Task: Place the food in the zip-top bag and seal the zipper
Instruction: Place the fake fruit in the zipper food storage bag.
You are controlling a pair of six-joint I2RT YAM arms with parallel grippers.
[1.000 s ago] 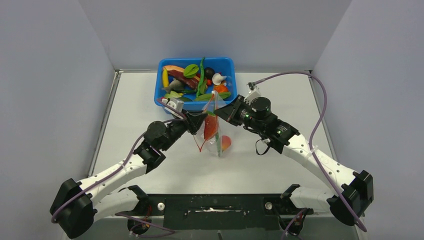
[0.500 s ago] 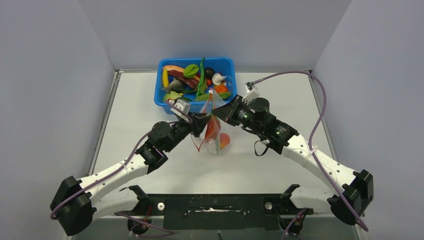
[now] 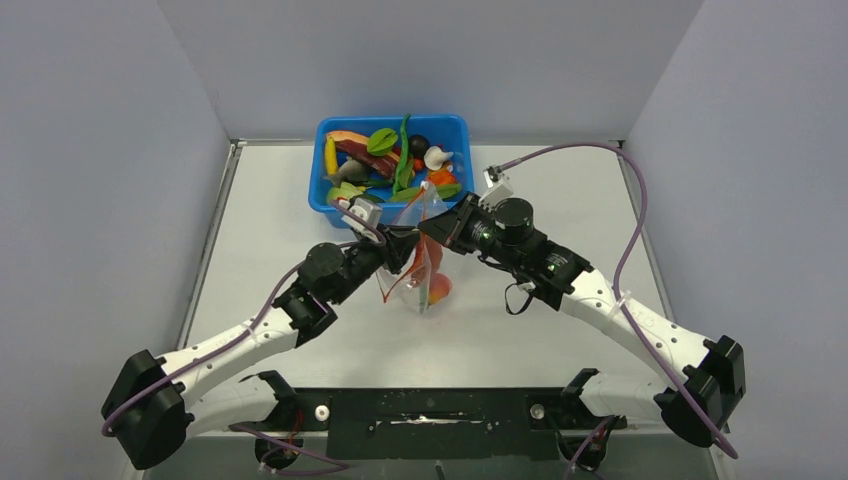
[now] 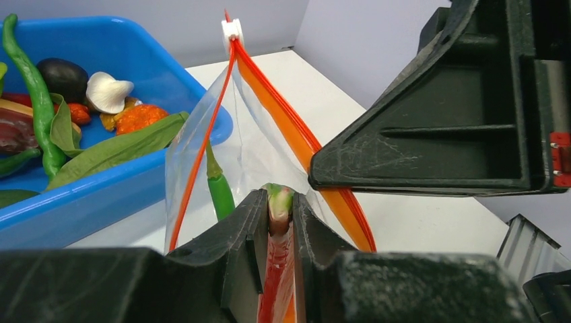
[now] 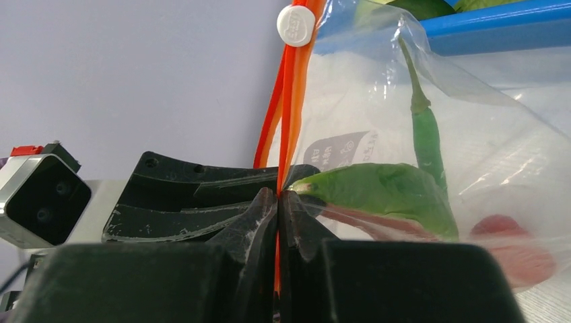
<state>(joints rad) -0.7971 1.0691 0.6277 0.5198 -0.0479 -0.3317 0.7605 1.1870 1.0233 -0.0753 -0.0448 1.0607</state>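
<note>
The clear zip-top bag [image 3: 412,283] hangs upright between my two grippers in front of the blue tub [image 3: 458,128]. My right gripper [image 5: 278,198] is shut on the red-orange zipper strip [image 5: 288,101] below its white slider tab [image 5: 295,25]; it also shows in the top view [image 3: 432,228]. My left gripper [image 4: 279,202] is shut on a red slice with a green rind [image 4: 277,276] and holds it in the open bag mouth [image 4: 256,148]. A green pod [image 5: 427,141] and a red piece [image 5: 512,245] lie inside the bag.
The blue tub holds more toy food: a long green pod [image 4: 30,74], green leaves [image 4: 114,148], a dark fruit [image 4: 64,75], a white mushroom shape [image 4: 108,91], a yellow banana [image 3: 330,155]. Grey walls stand on three sides.
My right gripper and the bag have shifted a little to the left. My left gripper has pushed the red slice further into the bag mouth.
</note>
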